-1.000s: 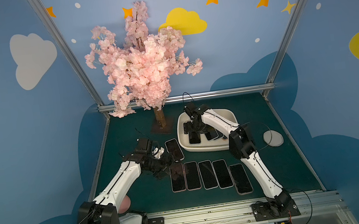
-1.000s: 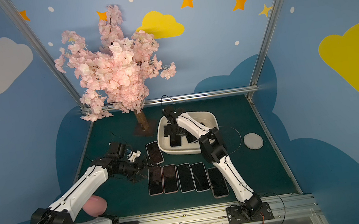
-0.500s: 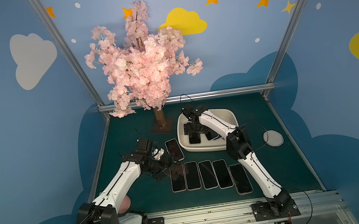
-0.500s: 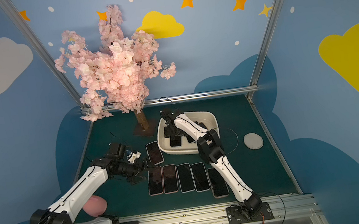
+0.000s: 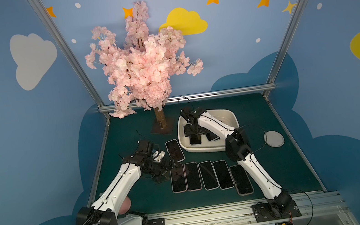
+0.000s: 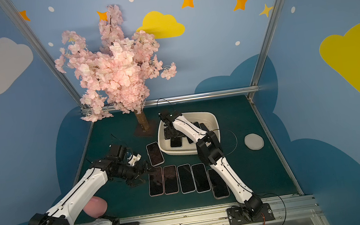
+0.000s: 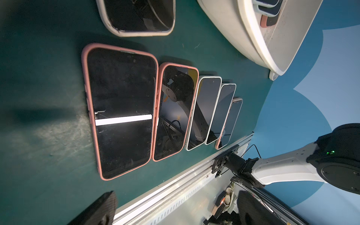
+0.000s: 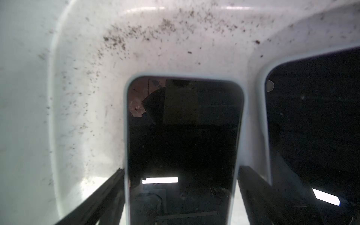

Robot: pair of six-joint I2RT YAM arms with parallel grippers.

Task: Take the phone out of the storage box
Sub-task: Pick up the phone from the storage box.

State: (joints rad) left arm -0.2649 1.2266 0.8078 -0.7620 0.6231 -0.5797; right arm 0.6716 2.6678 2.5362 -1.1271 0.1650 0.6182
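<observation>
right gripper [image 8: 181, 171] is straddling the phone [image 8: 183, 126] in the storage box [image 8: 78, 58] | its long axis is running near-far between the jaws | clamped or not: cannot tell

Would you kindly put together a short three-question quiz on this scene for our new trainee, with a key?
1. Count: how many phones lie side by side in the row on the mat nearest the robot's base?
2. Choose: the right gripper has its fingers either side of A) a phone inside the storage box; B) the tree trunk; C) the grey disc.
3. True or false: the left gripper holds a phone.
Key: 1 five; 2 A; 3 false, it is open and empty beside the row.
</observation>
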